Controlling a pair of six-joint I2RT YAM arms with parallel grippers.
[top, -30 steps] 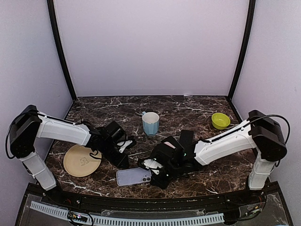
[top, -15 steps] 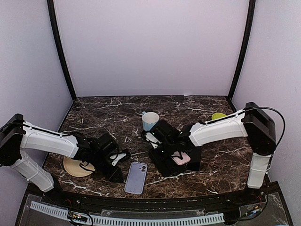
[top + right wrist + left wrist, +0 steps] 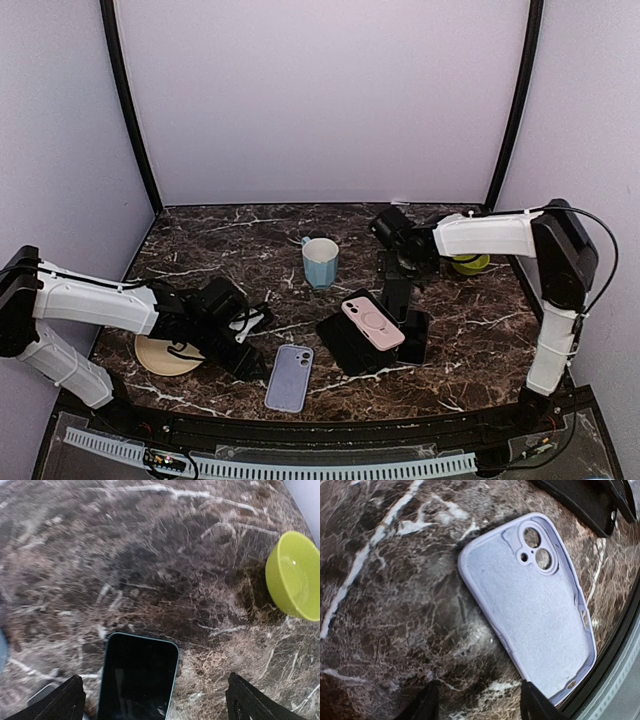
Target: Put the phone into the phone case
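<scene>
left wrist view has the left pincer released and holding nothing, its two dark fingertips spread apart at the bottom edge over bare marble. just ahead of them the lavender case lies flat on the bench, hollow side up, with its soft lining and camera cutouts showing. the camera end points away from the pincer, and the other end sits close to one fingertip without clearly touching it. a black case crosses the far corner. in the top external view the left pincer sits low just beside the lavender case, and a tan plate lies on its other side, partly hidden by the arm.

right wrist view shows the right pincer also released and empty, fingers wide. between them in the picture the phone lies dark screen up on the marble; how high above it the pincer hangs i cannot tell. a lime green bowl stands off to one side. from above, the right pincer is toward the back of the bench, beyond the phone, which lies well apart from the lavender case. between the two, a pink case with a ring on its back rests on black cases. a pale blue mug stands upright further back.
</scene>
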